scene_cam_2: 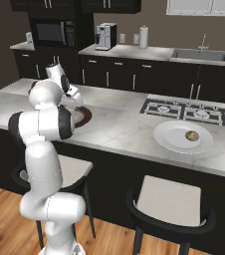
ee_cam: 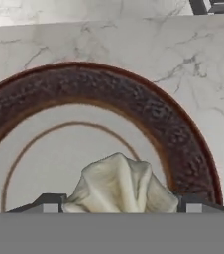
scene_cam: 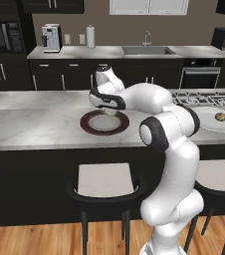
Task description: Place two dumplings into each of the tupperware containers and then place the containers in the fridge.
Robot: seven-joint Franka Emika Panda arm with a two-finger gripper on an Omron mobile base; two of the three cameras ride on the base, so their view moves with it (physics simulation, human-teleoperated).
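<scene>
The gripper [ee_cam: 118, 208] hangs low over the brown-rimmed plate [scene_cam: 87, 124] on the marble island counter [scene_cam: 30, 122], its jaws spread wide with one dark fingertip on either side of a pale folded dumpling [ee_cam: 119, 186] held above the plate's light centre. Well to the right, a second dumpling [scene_cam_2: 192, 135] sits on a round white plate [scene_cam_2: 170, 141] near the stove grates [scene_cam_2: 184, 110].
</scene>
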